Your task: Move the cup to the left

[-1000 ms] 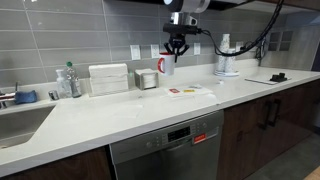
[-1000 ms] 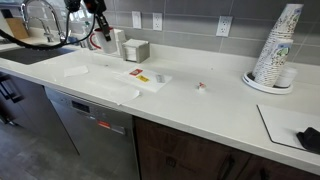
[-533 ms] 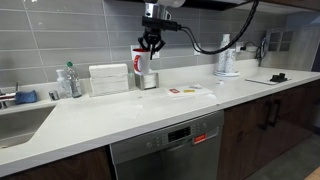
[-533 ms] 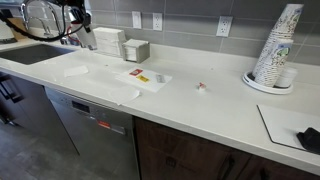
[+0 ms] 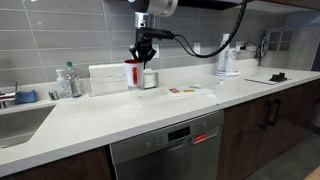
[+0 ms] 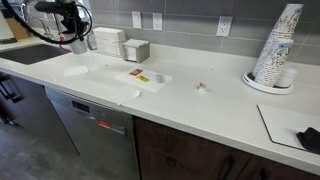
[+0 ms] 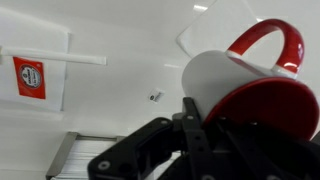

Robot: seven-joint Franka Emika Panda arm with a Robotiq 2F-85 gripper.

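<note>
The cup [image 5: 132, 73] is a small white mug with a red interior and a side handle. My gripper [image 5: 143, 58] is shut on its rim and holds it in the air above the white counter [image 5: 120, 115], in front of a white box [image 5: 108, 78]. In the wrist view the cup [image 7: 255, 95] fills the right side, handle up, with my black fingers [image 7: 192, 125] clamped on its wall. The small silver napkin holder stands just right of the cup. In an exterior view my arm [image 6: 62, 12] is at the far left; the cup is hard to make out there.
A clear bottle [image 5: 66, 82] and the sink [image 5: 20, 118] lie further left. A white tray with packets [image 5: 190, 92] is mid-counter. A stack of paper cups [image 6: 275, 45], a white board [image 5: 226, 60] and a black object [image 5: 277, 77] are at the other end. Wall tiles stand close behind.
My gripper has carried the cup leftwards along the counter, past the silver napkin holder, to in front of the white box, and a little lower.
</note>
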